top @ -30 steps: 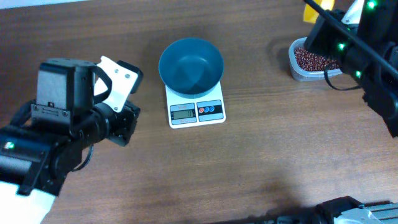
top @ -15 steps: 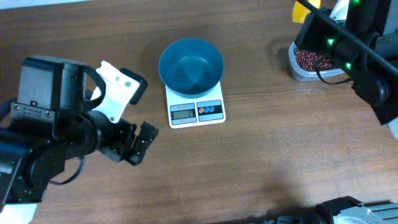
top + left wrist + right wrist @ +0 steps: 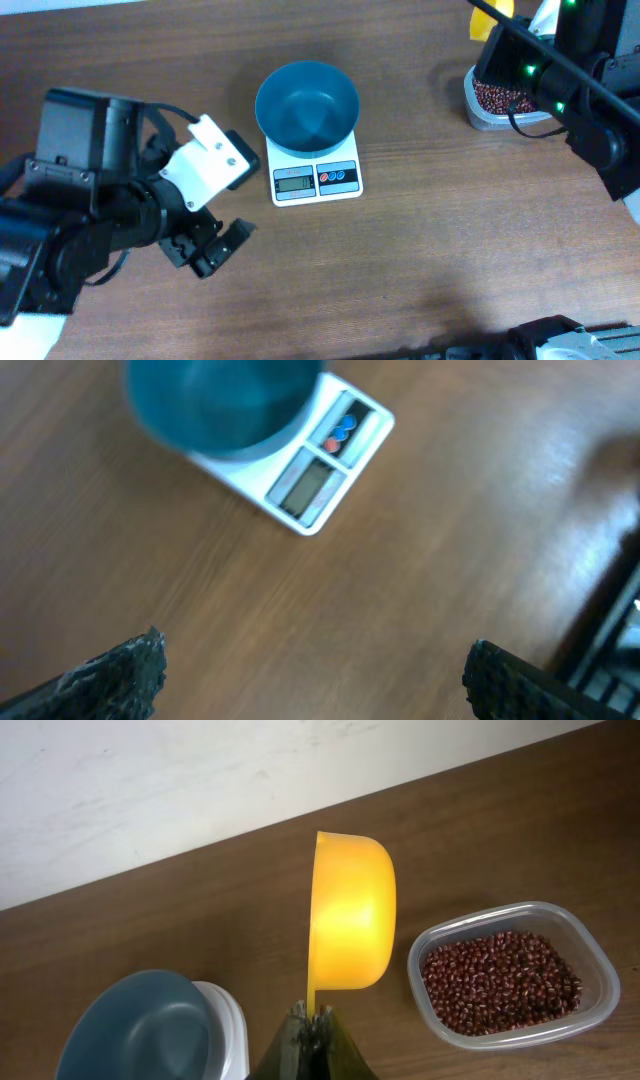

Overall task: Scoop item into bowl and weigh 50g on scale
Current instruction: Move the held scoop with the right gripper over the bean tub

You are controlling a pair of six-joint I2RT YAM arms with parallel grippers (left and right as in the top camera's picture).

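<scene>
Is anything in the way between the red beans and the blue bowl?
Nothing visible: only brown wooden table lies between the small dark red beans in the clear plastic tub and the round teal plastic bowl.

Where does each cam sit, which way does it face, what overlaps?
Overhead: above the table, facing straight down; sees bowl on scale, tub, left arm, right arm.
Left wrist: on the left arm, looking down at the table; bowl and scale at top, left gripper open, fingers at bottom corners.
Right wrist: on the right arm, looking along the right gripper, shut on a yellow scoop; beyond, beans in tub, bowl, wall.
Shared: bowl and scale in all three; tub in overhead and right wrist.
</scene>
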